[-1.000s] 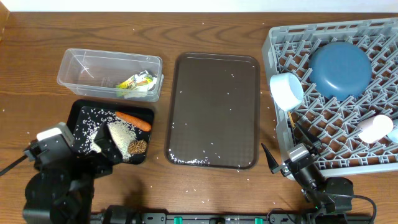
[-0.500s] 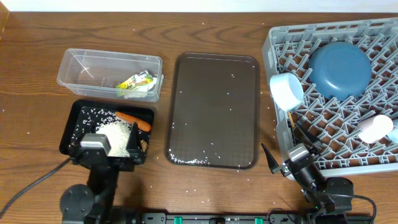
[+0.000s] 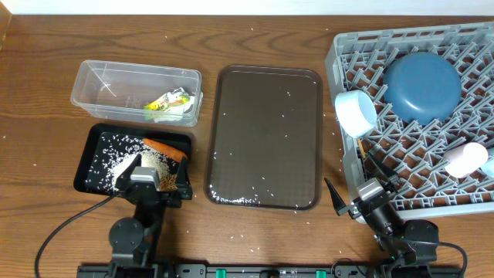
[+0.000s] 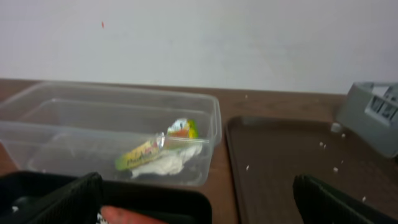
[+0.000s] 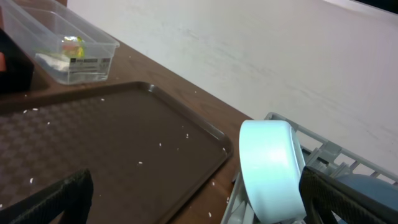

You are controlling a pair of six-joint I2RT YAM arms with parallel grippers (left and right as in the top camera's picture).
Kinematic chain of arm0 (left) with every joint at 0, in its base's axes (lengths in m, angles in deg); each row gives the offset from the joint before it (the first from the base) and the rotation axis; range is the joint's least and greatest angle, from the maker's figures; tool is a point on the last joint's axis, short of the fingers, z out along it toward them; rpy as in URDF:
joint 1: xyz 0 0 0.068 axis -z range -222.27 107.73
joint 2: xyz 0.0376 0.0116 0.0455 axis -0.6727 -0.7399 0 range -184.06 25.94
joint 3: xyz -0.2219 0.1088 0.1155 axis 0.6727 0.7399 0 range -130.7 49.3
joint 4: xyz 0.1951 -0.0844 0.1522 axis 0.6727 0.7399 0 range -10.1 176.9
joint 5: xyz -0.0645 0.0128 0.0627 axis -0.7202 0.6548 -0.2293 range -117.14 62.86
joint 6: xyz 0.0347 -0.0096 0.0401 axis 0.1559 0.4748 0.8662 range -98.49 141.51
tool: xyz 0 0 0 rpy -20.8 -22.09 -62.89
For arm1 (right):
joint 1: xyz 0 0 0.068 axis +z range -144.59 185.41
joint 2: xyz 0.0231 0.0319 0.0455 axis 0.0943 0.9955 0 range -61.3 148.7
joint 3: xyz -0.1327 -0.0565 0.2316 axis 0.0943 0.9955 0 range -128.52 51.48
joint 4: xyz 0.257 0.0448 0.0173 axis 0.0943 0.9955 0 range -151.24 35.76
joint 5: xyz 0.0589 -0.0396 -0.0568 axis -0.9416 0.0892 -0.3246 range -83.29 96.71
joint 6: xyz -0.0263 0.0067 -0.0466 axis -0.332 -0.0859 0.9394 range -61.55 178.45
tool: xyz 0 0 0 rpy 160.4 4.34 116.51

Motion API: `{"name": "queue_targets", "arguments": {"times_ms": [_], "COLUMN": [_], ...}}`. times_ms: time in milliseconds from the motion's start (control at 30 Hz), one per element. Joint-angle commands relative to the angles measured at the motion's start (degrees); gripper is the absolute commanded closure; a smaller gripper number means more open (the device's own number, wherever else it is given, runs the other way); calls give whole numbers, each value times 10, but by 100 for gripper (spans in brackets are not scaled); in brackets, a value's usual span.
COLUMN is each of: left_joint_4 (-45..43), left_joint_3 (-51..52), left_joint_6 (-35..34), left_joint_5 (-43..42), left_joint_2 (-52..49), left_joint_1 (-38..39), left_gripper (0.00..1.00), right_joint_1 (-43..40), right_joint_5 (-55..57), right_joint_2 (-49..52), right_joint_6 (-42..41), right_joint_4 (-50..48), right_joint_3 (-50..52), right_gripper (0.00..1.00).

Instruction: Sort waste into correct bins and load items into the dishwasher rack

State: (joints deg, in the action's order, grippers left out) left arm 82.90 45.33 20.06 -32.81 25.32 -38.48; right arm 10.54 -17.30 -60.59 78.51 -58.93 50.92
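The left gripper [image 3: 154, 181] and right gripper [image 3: 356, 185] are wide open, holding nothing. The carrot [image 3: 165, 147] and rice [image 3: 108, 158] lie in the black tray [image 3: 85, 171], the wrapper [image 3: 167, 102] in the clear tub [image 3: 93, 83], the white bowl [image 3: 355, 112] and blue dish [image 3: 422, 85] in the rack [image 3: 421, 189].

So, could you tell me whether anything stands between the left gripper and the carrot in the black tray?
Nothing upright does. The open left gripper hangs over the black tray's near end, and the carrot lies just beyond it. Only the low heap of rice and a brown clump sit between them in the overhead view.
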Motion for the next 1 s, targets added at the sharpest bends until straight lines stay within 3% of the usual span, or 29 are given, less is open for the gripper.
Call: {"name": "queue_targets", "arguments": {"times_ms": [0,967], "left_joint_4": [-30,-18], "left_joint_3": [28,37], "left_joint_6": [6,6], "left_joint_5": [-3,-3], "left_joint_2": [5,4], "left_joint_1": [-3,-3], "left_gripper": [2,2], "right_joint_1": [4,4], "right_joint_5": [-4,-4], "right_joint_2": [-4,-4], "right_joint_6": [-7,-8], "right_joint_4": [0,0], "right_joint_3": [3,3], "right_gripper": [1,1]}}
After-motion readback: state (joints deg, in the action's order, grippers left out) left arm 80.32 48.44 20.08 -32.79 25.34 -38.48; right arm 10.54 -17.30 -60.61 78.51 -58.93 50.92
